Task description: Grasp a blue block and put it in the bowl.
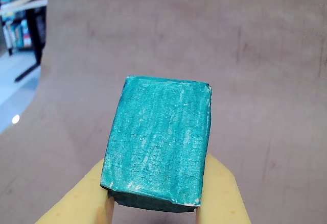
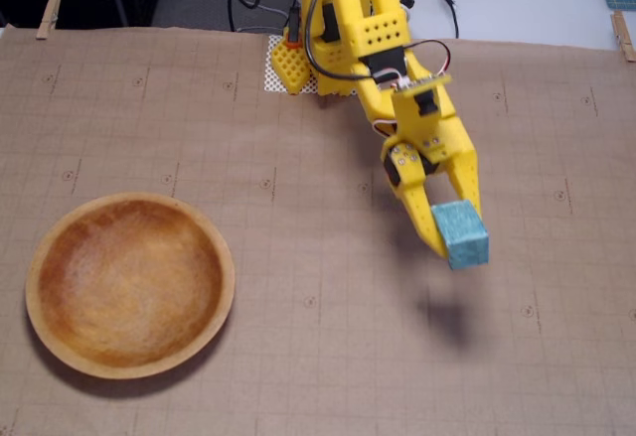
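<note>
Gripper (image 2: 459,242) around rough, matte blue block (image 2: 463,234)

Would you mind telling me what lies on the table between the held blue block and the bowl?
Nothing: in the fixed view, only bare brown gridded paper lies between the blue block, held in the gripper, and the bowl.

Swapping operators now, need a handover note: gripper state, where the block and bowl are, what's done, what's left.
Gripper: shut on the blue block, held between the yellow fingers in the wrist view.
Block: lifted clear of the paper-covered table; its shadow lies apart from it, below, in the fixed view.
Bowl: lower left of the fixed view, empty, well left of the gripper.
Done: grasp and lift.
Left: carry the block left over the bowl, then release.
</note>
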